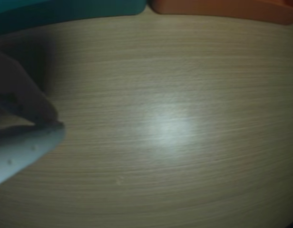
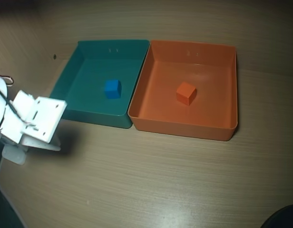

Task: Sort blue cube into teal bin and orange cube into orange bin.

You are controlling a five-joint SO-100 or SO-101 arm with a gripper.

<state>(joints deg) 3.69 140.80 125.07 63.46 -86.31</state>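
In the overhead view the blue cube point(image 2: 112, 89) lies inside the teal bin point(image 2: 96, 115). The orange cube point(image 2: 186, 93) lies inside the orange bin point(image 2: 184, 127). The two bins stand side by side and touch. My gripper point(image 2: 44, 144) is at the left, in front of the teal bin's near left corner and low over the table. In the wrist view the gripper point(image 1: 58, 127) enters from the left with its fingertips together and nothing between them. The teal bin point(image 1: 65, 12) and the orange bin point(image 1: 222, 7) show only as strips along the top edge there. Both cubes are out of the wrist view.
The wooden table point(image 2: 161, 180) stretches in front of the bins. My white arm point(image 2: 34, 118) with its cables fills the left edge of the overhead view. A dark object point(image 2: 284, 218) sits at the bottom right corner.
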